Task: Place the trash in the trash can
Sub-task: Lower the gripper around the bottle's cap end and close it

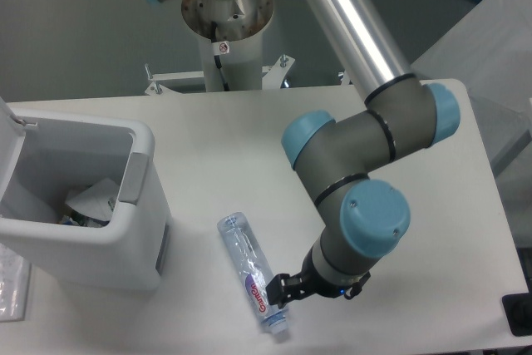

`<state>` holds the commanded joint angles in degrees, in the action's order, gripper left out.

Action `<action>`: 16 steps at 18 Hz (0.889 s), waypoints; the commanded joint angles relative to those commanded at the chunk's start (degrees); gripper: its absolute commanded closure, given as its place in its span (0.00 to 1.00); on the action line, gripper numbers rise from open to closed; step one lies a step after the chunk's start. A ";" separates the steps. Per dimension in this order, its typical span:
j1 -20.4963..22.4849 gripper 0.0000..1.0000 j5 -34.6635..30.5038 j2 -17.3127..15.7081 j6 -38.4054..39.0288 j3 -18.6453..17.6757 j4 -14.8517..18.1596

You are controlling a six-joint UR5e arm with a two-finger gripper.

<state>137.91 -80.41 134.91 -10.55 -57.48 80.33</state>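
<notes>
From where I stand, the gripper is still well above the tabletop, over the cap end of the clear bottle. Most of it is tucked under the wrist, but the fingers are spread, not pinching.

The bottle lies flat near the front edge, its pink-red label toward the cap and its base pointing back toward the trash can. The grasp probably goes best with the fingers set across the body rather than the narrow cap, since a round, slick bottle could roll or squirt away under an off-centre squeeze.

The trash can sits at the left edge with its lid swung up. Inside lies crumpled white wrapper material on darker scraps.
</notes>
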 joint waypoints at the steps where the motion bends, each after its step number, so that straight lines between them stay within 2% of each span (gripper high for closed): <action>1: -0.53 0.00 -1.23 0.44 1.05 0.00 0.00; 16: -2.55 0.03 -4.14 3.43 5.63 -0.17 -0.62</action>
<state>135.35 -84.55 138.34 -4.92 -57.66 79.72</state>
